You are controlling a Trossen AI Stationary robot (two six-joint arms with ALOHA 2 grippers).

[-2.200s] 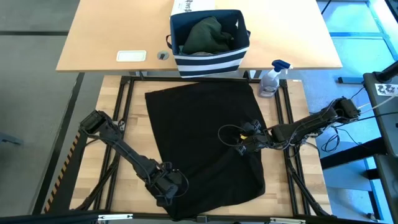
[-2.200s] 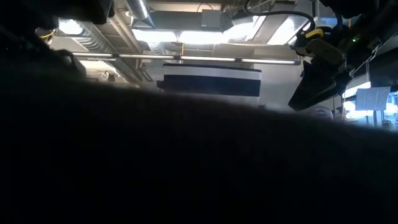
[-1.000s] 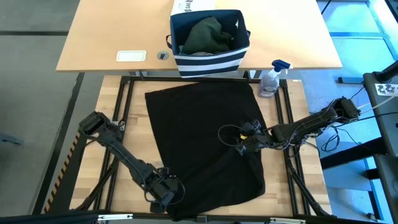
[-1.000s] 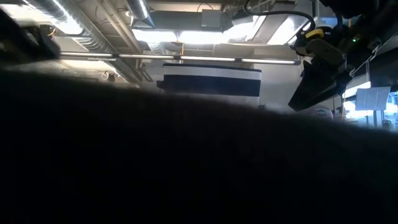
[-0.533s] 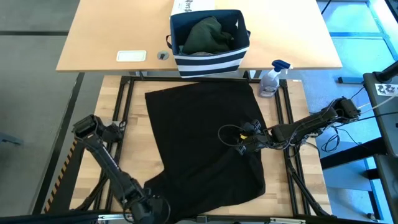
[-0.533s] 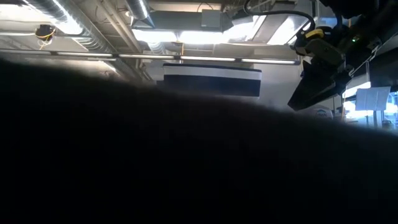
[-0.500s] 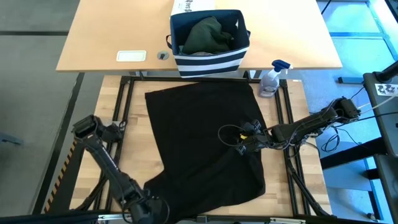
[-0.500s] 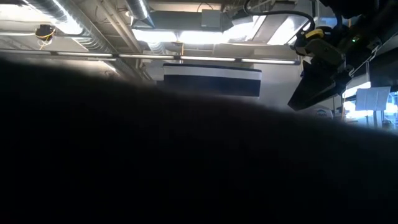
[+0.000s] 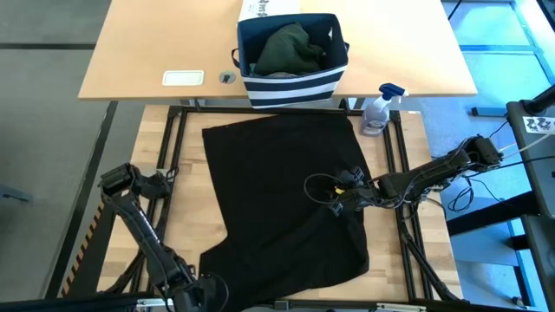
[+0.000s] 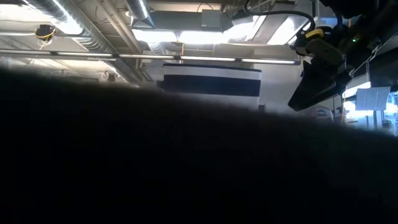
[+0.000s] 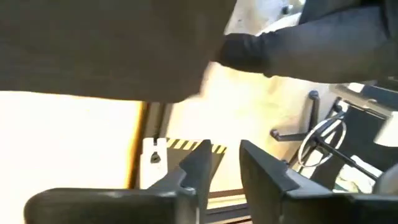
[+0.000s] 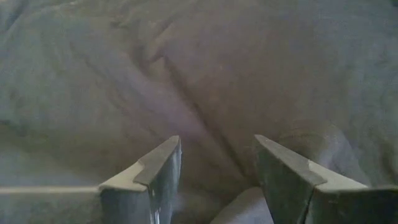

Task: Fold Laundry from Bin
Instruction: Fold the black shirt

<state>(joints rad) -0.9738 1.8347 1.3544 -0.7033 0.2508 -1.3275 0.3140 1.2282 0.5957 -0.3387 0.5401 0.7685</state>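
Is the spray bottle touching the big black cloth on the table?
Apart. The high view shows the spray bottle standing beside the far right corner of the black cloth, with a strip of bare wooden table between them.

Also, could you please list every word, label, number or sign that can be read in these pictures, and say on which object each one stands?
No text here can be quoted with confidence.
White printed box behind the bin: dark print, cut off by the picture edge, too small to read.
White card on the far table: no readable print.
Black-and-white marker on the right stand: a pattern, not letters.
Spray bottle: no readable label.
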